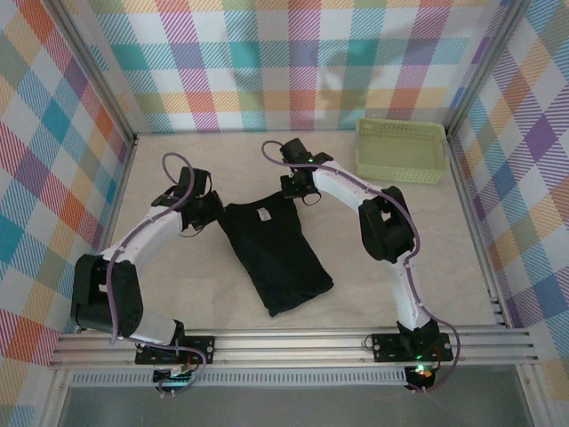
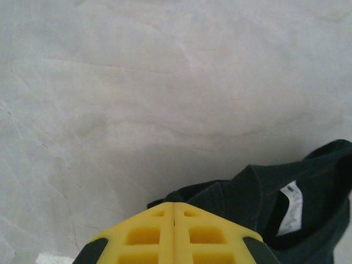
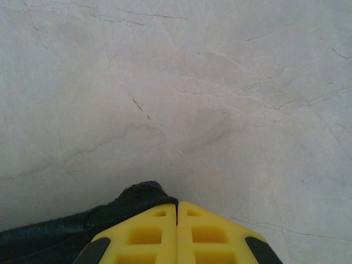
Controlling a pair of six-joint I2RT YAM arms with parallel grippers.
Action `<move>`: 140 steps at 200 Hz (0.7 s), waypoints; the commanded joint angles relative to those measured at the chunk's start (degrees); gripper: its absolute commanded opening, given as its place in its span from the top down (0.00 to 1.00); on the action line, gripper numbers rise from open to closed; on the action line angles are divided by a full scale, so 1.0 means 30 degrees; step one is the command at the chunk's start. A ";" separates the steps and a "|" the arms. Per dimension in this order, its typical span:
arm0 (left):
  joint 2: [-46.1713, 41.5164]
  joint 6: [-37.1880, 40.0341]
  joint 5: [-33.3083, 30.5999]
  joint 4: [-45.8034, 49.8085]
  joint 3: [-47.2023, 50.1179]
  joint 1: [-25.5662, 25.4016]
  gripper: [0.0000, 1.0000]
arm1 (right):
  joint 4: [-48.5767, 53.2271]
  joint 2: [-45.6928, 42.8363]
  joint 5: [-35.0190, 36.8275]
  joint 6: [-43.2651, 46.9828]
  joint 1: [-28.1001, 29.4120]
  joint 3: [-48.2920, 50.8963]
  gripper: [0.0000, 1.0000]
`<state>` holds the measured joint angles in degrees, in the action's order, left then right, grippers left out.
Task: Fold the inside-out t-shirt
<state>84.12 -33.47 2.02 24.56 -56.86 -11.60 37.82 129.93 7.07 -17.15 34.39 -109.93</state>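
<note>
Top external: L gripper [image 1: 209, 211] (10 o'clock) & R gripper [image 1: 300, 189] (1 o'clock) clamp shoulders of soft black t-shirt [image 1: 271, 253], prob. to lift & fold.

The pale, faintly veined tabletop [image 1: 178, 294] beyond my two bases carries two things. A black t-shirt [image 1: 271, 253] is held by both my grippers near the middle of the frame, its collar end with the small white label [image 1: 264, 213] toward the top and its hem angled to the lower right. A pale green plastic basket [image 1: 400, 171] sits at the upper right, well apart from it.
</note>
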 commanded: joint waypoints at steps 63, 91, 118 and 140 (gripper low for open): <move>0.0289 0.0297 -0.1777 0.2583 -0.0604 0.0541 0.41 | 0.0686 -0.1925 -0.1083 0.0994 -0.0374 -0.0268 0.44; -0.2427 -0.0698 -0.0824 0.2066 0.1736 0.0510 0.28 | -0.0328 -0.3289 -0.2935 0.1147 -0.0567 0.2144 0.31; -0.3567 -0.1817 0.1357 -0.0379 0.4174 0.0104 0.24 | -0.1914 -0.3759 -0.4975 0.0726 -0.0541 0.4600 0.25; -0.2750 -0.2416 0.2645 -0.1743 0.4813 -0.0254 0.24 | -0.2610 -0.3546 -0.5419 0.0445 -0.0546 0.5549 0.22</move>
<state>73.32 -37.50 4.05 24.93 -44.97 -11.27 33.43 118.74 -4.10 -14.68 32.69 -96.71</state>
